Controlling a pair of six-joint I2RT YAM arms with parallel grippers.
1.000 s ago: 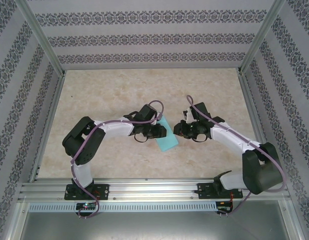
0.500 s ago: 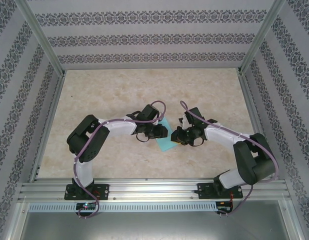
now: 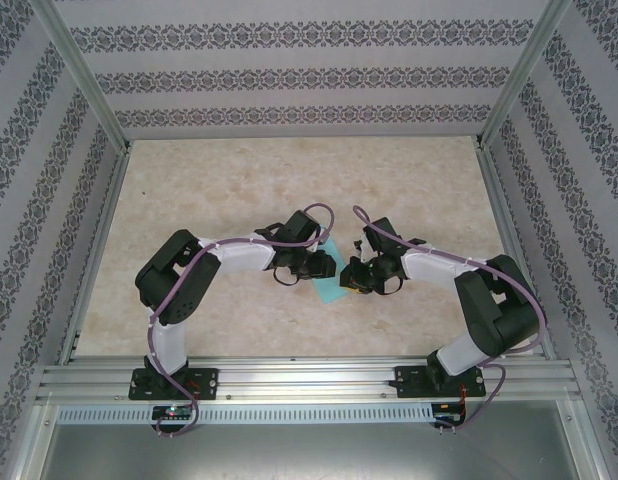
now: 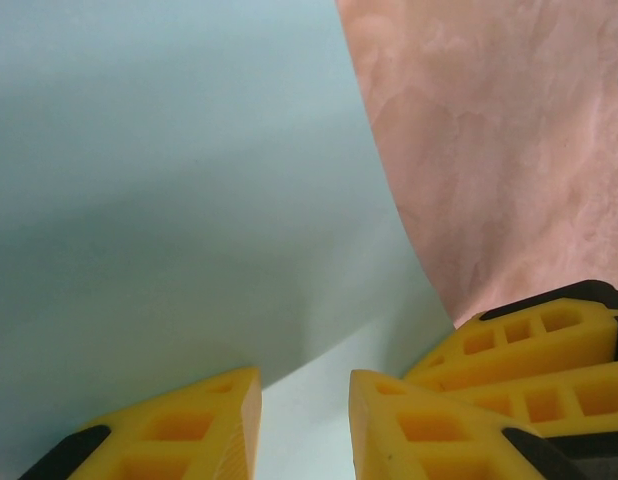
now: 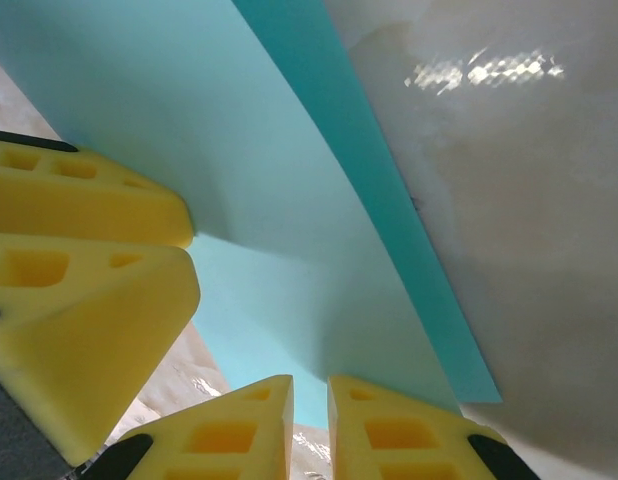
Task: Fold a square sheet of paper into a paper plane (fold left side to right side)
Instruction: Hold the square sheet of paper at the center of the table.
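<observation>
The square sheet of paper (image 3: 332, 284) is lying at the middle of the table (image 3: 209, 190), showing from above as a narrow turquoise strip wedged between the two grippers. In the left wrist view the sheet (image 4: 169, 180) is curving upward, one layer bowing over a paler layer beneath it. In the right wrist view it (image 5: 289, 200) is rising off the glossy tabletop, with a darker turquoise band running along its right edge.

The left gripper (image 3: 328, 268) is reaching in from the left, and its yellow fingertips (image 4: 189, 430) are standing narrowly apart, with the paper showing through the gap. The sheet is lying face-on behind both tips, so I cannot tell whether it is being clamped.

The right gripper (image 3: 350, 280) is coming in from the opposite side, just beside the left one. Its jaws are almost together, leaving only a thin slit, and the paper's lower edge is ending in that slit (image 5: 311, 385); whether it is being pinched is unclear. Each wrist camera is also catching the other arm's yellow fingers (image 4: 519, 345) against the paper's edge.

Purple cables (image 3: 219, 245) are trailing along both white-and-black arms. Patterned walls (image 3: 289, 80) are enclosing the table, and an aluminium rail (image 3: 289, 380) is carrying the two bases.
</observation>
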